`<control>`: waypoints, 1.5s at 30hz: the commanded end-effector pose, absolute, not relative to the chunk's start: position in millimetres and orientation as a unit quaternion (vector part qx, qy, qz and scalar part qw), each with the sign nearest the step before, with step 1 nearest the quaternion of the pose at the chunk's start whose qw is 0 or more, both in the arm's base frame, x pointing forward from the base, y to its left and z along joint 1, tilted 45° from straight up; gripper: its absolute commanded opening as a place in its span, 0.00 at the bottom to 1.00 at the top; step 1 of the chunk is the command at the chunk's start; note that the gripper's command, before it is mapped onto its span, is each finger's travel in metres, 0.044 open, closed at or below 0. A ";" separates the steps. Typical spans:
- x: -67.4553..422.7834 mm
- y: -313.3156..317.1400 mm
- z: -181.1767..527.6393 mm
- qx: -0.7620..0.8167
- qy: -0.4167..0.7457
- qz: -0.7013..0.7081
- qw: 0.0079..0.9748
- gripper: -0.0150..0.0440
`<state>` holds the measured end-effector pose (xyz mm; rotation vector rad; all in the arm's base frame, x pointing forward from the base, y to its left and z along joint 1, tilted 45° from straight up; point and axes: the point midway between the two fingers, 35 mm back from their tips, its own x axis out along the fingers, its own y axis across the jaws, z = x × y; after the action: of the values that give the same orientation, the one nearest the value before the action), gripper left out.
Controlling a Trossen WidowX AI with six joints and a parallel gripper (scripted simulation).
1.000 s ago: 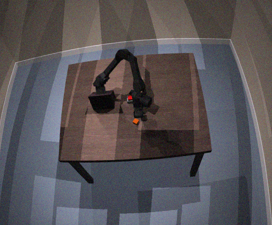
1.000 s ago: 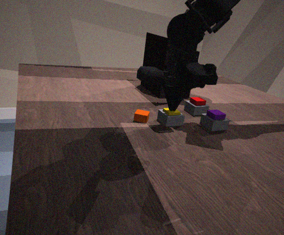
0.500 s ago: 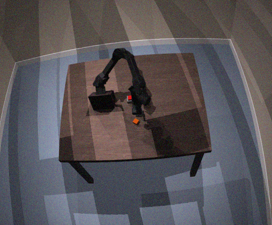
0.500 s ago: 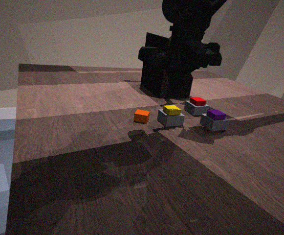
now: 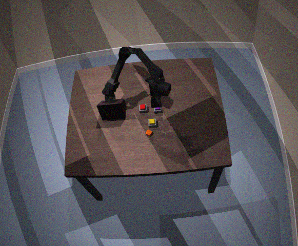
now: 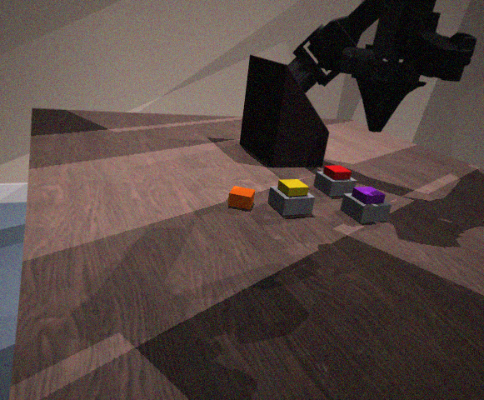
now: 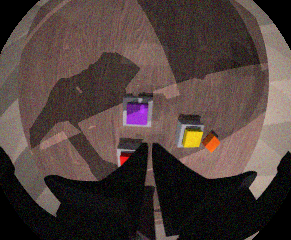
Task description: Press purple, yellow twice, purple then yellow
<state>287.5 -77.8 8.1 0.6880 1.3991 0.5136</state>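
The purple button (image 5: 157, 108) (image 6: 367, 194) (image 7: 137, 114) sits on a grey base on the wooden table (image 5: 133, 159) (image 6: 147, 267). The yellow button (image 5: 151, 121) (image 6: 293, 187) (image 7: 192, 138) stands in front of it, nearer the table's middle. My gripper (image 5: 155, 104) (image 6: 375, 127) (image 7: 149, 147) is shut and empty. It points down and hangs well above the purple button, not touching it. Both buttons stand raised.
A red button (image 5: 142, 106) (image 6: 336, 172) (image 7: 125, 158) stands beside the purple one, partly hidden by my fingers in the wrist view. An orange block (image 5: 149, 132) (image 6: 242, 197) (image 7: 212, 142) lies just past the yellow button. The arm's dark base (image 5: 112, 109) (image 6: 281, 120) stands behind the buttons.
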 end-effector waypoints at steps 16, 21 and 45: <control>298.9 -24.1 -23.5 0.315 0.623 0.225 0.680 0.29; 300.1 -18.8 -29.1 0.315 0.623 0.225 0.680 0.29; 302.9 0.0 -47.3 0.316 0.623 0.225 0.680 0.29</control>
<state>304.2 -1.6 -45.6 0.6988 1.3908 0.5069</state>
